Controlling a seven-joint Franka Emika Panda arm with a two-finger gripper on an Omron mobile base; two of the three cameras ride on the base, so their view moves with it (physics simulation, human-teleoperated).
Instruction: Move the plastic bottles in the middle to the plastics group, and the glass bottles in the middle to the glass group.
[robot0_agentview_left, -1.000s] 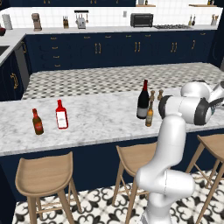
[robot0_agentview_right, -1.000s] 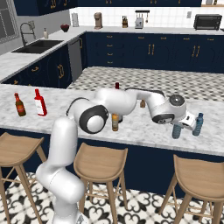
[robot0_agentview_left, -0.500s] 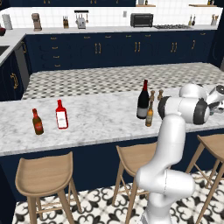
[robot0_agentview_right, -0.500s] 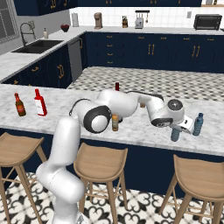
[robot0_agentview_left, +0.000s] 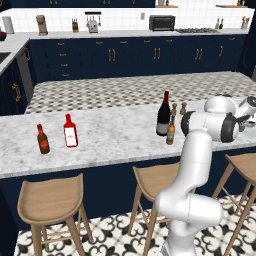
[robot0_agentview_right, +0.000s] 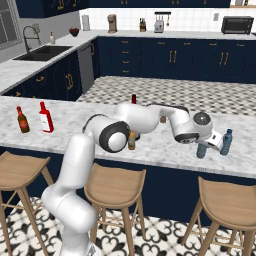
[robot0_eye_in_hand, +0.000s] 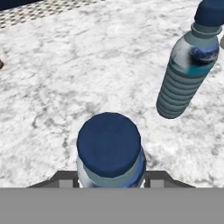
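A light-blue plastic bottle with a dark cap stands between my fingers, its base on the marble counter. My gripper is shut on it, and shows at the counter's right end. The plastics group's blue bottle stands upright just beside it, a small gap apart. In the middle the tall dark wine bottle and the slim amber bottle stand together. At the left end are the glass group's brown bottle and flat red bottle.
Two small wooden shakers stand behind the wine bottle. Wooden stools line the counter's near side. My own arm stretches low over the counter past the amber bottle.
The hand has come down a little at the counter's right end with the blue bottle. The other bottles have not moved.
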